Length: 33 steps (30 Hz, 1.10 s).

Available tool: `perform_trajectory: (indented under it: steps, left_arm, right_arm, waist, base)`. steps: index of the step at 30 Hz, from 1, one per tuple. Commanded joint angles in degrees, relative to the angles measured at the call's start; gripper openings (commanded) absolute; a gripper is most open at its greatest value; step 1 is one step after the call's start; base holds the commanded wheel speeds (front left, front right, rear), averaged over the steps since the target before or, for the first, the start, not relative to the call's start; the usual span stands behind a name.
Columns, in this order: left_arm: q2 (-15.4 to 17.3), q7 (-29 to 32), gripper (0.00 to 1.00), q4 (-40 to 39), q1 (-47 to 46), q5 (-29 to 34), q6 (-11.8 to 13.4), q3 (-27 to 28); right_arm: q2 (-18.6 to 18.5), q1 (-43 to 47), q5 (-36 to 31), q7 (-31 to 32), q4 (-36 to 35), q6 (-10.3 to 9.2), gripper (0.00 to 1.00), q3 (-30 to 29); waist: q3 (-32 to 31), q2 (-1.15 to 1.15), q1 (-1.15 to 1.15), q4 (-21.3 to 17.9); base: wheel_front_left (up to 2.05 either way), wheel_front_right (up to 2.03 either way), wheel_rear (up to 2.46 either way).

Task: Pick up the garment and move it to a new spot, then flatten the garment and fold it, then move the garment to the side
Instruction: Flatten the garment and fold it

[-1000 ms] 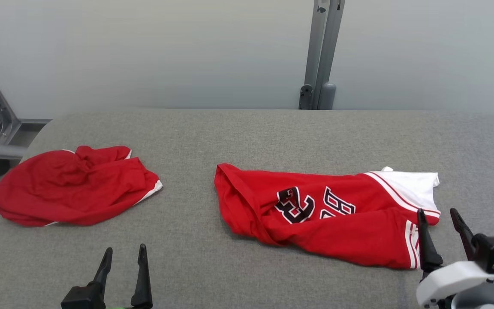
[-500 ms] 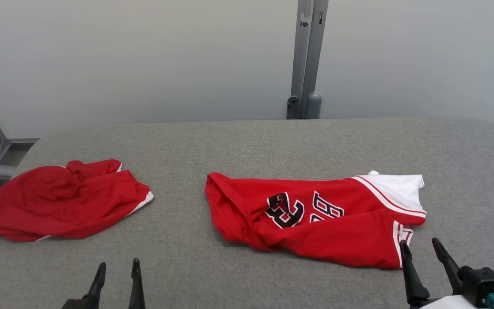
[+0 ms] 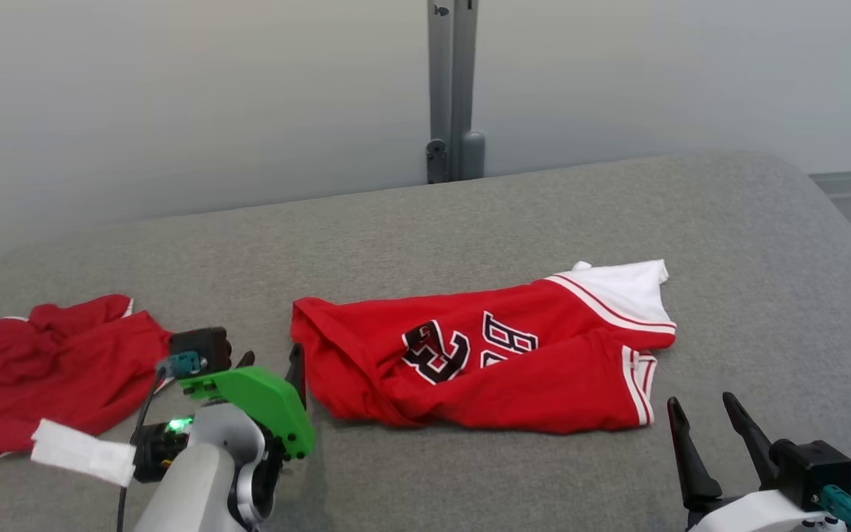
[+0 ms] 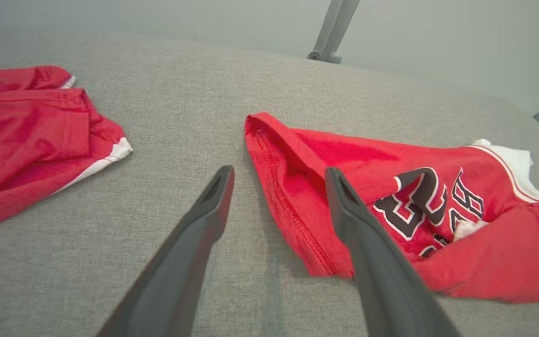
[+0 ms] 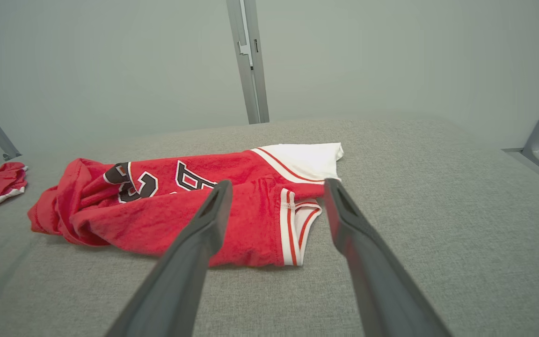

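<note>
The garment (image 3: pixel 484 355) is a red jersey with black numbers and a white end, lying crumpled mid-table. My left gripper (image 3: pixel 272 366) is open just off its left hem. In the left wrist view the left gripper (image 4: pixel 280 173) has one finger over the garment (image 4: pixel 391 196) and the other over bare table. My right gripper (image 3: pixel 701 403) is open near the table's front, slightly right of the striped end and apart from it. From the right wrist, the open right gripper (image 5: pixel 276 185) points at the garment (image 5: pixel 166 206) and its striped armhole.
A second red garment (image 3: pixel 49 369) lies bunched at the table's left end, also seen from the left wrist as the second red garment (image 4: pixel 26 126). The grey padded table (image 3: pixel 544 222) has bare room at back and right. A grey post (image 3: pixel 451 89) stands behind it.
The head camera has turned, shifting the whole picture left. My left arm has come up and forward to the garment's left hem. The right gripper has drawn back from the striped end.
</note>
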Motion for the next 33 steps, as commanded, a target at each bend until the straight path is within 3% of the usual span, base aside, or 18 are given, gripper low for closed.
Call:
perform_trajectory:
  steps: [1,9,21,26,27,28,29,33]
  left_arm:
    - [-0.4,1.5,1.0,1.6,-2.0,-1.0,0.7,0.2]
    - [-1.6,7.4,1.0,8.5,-9.1,-4.7,4.0,0.3]
    - [-1.7,8.9,1.0,14.6,-12.4,-4.3,8.9,-0.5]
    - [-1.7,9.3,1.0,15.6,-12.7,-5.3,7.9,-0.6]
    - [-1.7,9.1,0.74,15.7,-12.9,-5.3,7.6,-0.6]
    - [-1.6,8.8,0.33,15.9,-13.1,-5.1,7.2,-0.8]
    - [-1.6,8.6,0.0,16.0,-13.2,-5.3,6.8,-0.8]
    - [-1.8,8.0,0.0,16.4,-13.5,-6.2,5.8,-1.0]
  right_arm:
    - [-0.1,-0.8,0.1,0.1,-0.4,-0.08,1.0,0.2]
    - [0.1,-1.7,0.1,-0.3,-0.7,-0.07,1.0,0.6]
    - [0.3,-2.3,0.2,-0.6,-0.8,-0.07,1.0,1.1]
    - [0.3,-2.6,0.4,-0.7,-0.6,-0.07,1.0,1.2]
    - [0.3,-2.6,0.4,-0.8,-0.5,-0.07,1.0,1.3]
    - [0.4,-2.7,0.5,-0.8,-0.4,-0.07,1.0,1.4]
    - [0.4,-2.9,0.5,-0.9,-0.3,-0.07,1.0,1.5]
    - [0.4,-3.3,0.6,-0.9,-0.2,-0.07,1.0,1.5]
  waist:
    - [2.3,0.0,0.0,-3.8]
    - [4.6,0.0,0.0,-8.5]
    - [5.7,0.0,0.0,-9.5]
    - [6.1,0.0,0.0,-9.3]
    - [6.1,0.0,0.0,-9.3]
    - [6.2,0.0,0.0,-9.3]
    - [6.3,0.0,0.0,-9.3]
    - [6.6,0.0,0.0,-9.3]
  base:
    - [0.0,0.0,0.0]
    - [0.0,0.0,0.0]
    - [0.0,0.0,0.0]
    - [0.0,0.0,0.0]
    - [0.0,0.0,0.0]
    - [0.0,0.0,0.0]
    - [0.0,0.0,0.0]
    - [0.0,0.0,0.0]
